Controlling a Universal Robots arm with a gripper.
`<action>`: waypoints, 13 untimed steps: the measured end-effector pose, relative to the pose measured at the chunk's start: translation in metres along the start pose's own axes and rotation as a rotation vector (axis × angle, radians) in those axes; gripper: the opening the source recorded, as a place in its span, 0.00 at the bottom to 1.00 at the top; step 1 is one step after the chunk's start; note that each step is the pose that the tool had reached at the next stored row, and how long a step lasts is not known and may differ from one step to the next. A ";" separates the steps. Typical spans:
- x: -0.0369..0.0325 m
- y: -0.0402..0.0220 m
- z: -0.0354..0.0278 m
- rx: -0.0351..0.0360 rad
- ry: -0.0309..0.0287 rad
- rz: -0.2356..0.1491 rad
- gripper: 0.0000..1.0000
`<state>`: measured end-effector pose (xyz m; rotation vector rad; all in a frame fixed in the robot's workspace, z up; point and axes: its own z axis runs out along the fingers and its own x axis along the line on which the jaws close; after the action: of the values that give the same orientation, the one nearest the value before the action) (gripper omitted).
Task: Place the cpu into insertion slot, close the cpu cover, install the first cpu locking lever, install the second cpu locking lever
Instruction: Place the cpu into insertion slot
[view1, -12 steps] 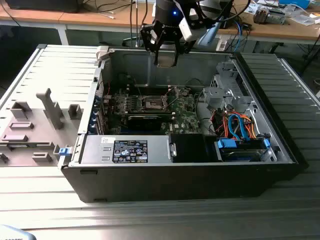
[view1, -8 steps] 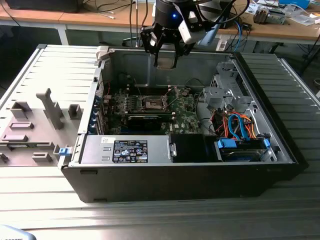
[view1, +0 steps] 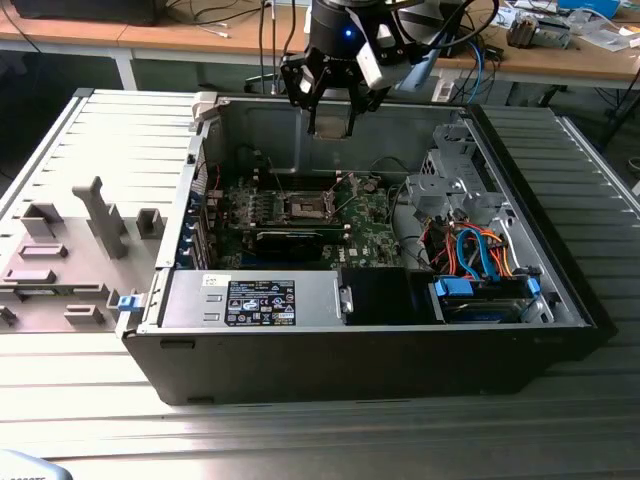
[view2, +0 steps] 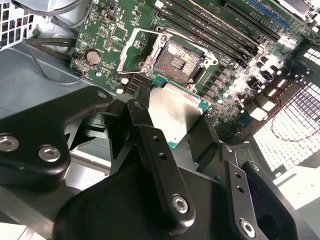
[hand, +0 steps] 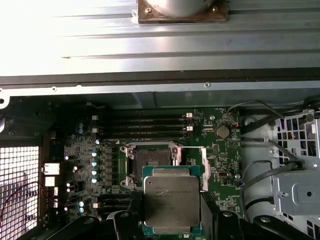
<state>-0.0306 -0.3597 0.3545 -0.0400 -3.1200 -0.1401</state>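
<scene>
Right now the end effector (view1: 332, 125) is clamped on the cpu (hand: 171, 202) by two opposite edges, so the chip hangs level, metal top up, above the insertion slot (hand: 149, 162) (bare, open to receive it) and not yet seated there

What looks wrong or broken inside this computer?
Nothing looks broken. The black gripper holds the flat silver-grey square cpu above the green motherboard, near the open, empty square black insertion slot.
</scene>
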 end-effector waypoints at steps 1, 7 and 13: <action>0.0000 -0.0001 0.0003 0.0000 0.0000 0.000 0.55; 0.0005 -0.0011 0.0116 0.0000 0.0000 0.000 0.55; 0.0004 -0.0013 0.0131 0.0000 0.0000 0.000 0.55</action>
<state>-0.0313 -0.3598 0.3414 -0.0400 -3.1200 -0.1400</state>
